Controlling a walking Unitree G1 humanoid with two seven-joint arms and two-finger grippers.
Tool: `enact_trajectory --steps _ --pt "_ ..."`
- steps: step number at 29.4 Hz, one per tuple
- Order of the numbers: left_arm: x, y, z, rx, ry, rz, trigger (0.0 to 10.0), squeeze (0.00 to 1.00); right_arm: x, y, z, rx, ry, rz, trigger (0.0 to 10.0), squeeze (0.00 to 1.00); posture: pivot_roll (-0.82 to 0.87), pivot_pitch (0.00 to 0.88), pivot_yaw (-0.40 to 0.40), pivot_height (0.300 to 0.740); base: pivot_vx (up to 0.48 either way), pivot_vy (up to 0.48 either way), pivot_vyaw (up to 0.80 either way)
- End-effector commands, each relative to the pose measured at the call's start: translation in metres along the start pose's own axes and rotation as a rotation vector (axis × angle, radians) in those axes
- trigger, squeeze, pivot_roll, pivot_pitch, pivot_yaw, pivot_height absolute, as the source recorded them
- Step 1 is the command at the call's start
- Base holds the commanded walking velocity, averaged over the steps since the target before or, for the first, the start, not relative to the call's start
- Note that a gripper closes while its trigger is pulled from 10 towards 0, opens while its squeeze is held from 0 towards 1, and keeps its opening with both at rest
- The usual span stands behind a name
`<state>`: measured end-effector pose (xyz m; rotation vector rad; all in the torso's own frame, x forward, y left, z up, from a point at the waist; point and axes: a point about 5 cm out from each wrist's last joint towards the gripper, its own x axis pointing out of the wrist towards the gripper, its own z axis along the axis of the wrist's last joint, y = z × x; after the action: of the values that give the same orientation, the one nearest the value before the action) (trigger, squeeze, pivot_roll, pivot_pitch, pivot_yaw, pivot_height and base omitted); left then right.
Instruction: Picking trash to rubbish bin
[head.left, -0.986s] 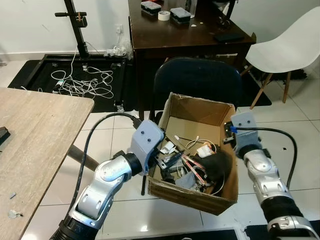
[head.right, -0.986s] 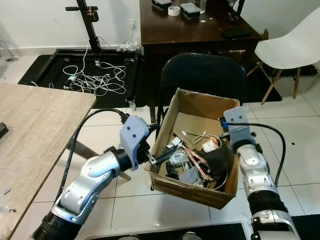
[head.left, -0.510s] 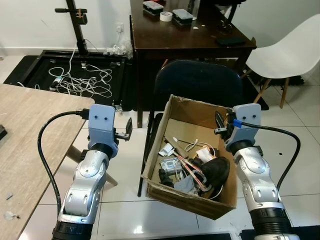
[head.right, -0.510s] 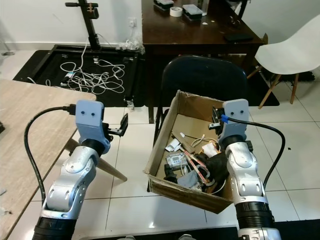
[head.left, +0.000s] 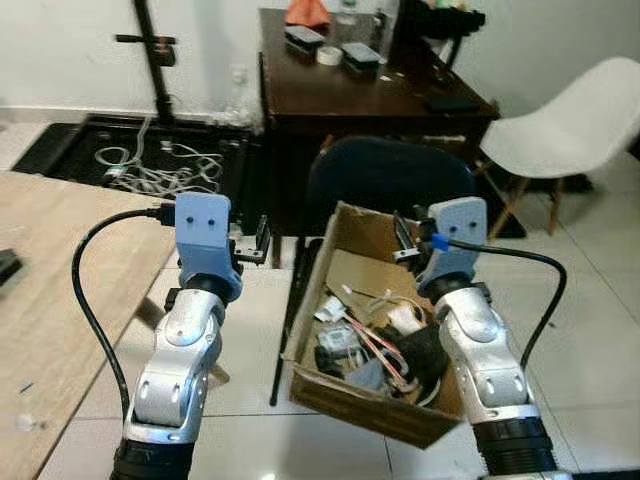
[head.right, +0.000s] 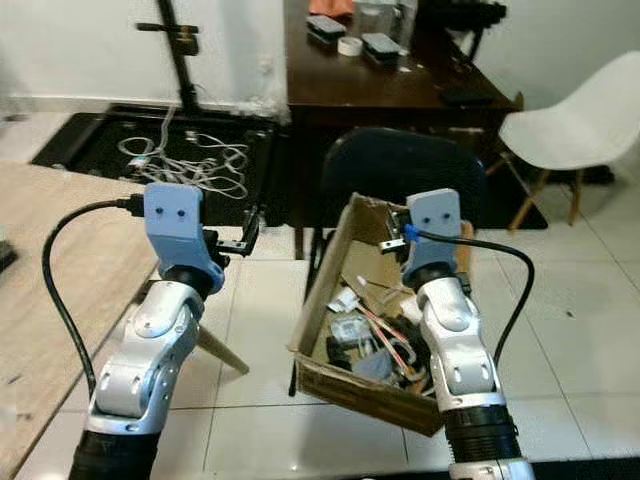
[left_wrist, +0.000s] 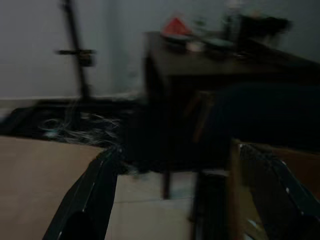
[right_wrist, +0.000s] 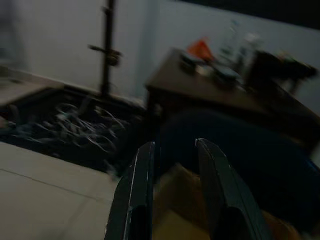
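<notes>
- The cardboard box (head.left: 375, 345) that serves as the rubbish bin sits low and right of centre in the head views, tilted, its open top facing up toward the camera. It holds a tangle of trash (head.left: 375, 335): loose cables, small white pieces and a dark rounded lump.
- The right gripper (head.right: 393, 232) is raised over the box's far rim, near the middle of the frame. In the right wrist view its fingers (right_wrist: 137, 190) stand a little apart with nothing between them, so it looks released and empty.
- The left gripper (head.left: 262, 240) is lifted at centre left, beside the box and apart from it. The left wrist view shows its fingers (left_wrist: 92, 195) spread wide, gripping nothing.
- Behind the box stands a dark chair (head.left: 390, 180), then a dark desk (head.left: 360, 85) at upper centre. A white chair (head.left: 570, 125) is at upper right, a wooden table (head.left: 60, 280) at left, and white cables (head.left: 150, 170) lie on a black mat at upper left.
- Risk, as a judgement: the box leans and appears to rest against the chair, so a nudge from either forearm could tip it and spill the contents. The views are also blurred, so aim may be off.
</notes>
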<state>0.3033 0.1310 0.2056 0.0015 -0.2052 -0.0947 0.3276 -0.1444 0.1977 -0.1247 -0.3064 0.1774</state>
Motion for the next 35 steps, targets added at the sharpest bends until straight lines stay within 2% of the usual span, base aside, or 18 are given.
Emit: enact_trajectory --steps 1,3,7,9,13,17,30,35 --pt "0.001 0.003 0.001 0.020 0.009 0.018 10.0 0.00 0.001 0.003 -0.003 0.005 0.016 0.008 10.0 0.00 0.12 0.058 -0.067 0.740 0.000 0.000 0.80" --pt "0.003 0.005 0.003 0.043 0.015 0.005 10.0 0.00 0.003 0.007 -0.005 0.004 0.018 0.024 10.0 0.00 0.12 0.055 -0.067 0.740 0.000 0.000 0.80" --pt "0.007 0.007 0.018 0.033 -0.013 -0.009 10.0 0.00 0.003 0.012 0.002 0.013 0.003 0.036 10.0 0.00 0.11 0.048 -0.039 0.740 0.000 0.000 0.80" --pt "0.011 0.002 0.024 0.034 -0.033 -0.033 10.0 0.00 0.003 0.010 0.003 0.011 -0.005 0.031 10.0 0.00 0.12 0.052 -0.030 0.740 0.000 0.000 0.80" --pt "0.006 -0.007 0.016 0.020 0.018 -0.075 10.0 0.00 0.005 0.000 -0.004 0.012 0.021 -0.006 10.0 0.00 0.15 0.060 -0.034 0.740 0.000 0.000 0.80" --pt "0.000 -0.007 0.014 0.022 0.030 -0.067 10.0 0.00 0.008 -0.004 -0.004 0.029 0.028 -0.019 10.0 0.00 0.14 0.059 -0.035 0.740 0.000 0.000 0.80" --pt "-0.005 -0.007 0.019 0.018 0.040 -0.042 10.0 0.00 0.008 0.006 -0.005 0.048 0.034 0.022 10.0 0.00 0.16 0.060 -0.052 0.740 0.000 0.000 0.80" --pt "-0.006 -0.008 0.021 0.024 0.039 -0.067 10.0 0.00 0.009 0.008 -0.005 0.050 0.032 0.023 10.0 0.00 0.16 0.066 -0.050 0.740 0.000 0.000 0.80"
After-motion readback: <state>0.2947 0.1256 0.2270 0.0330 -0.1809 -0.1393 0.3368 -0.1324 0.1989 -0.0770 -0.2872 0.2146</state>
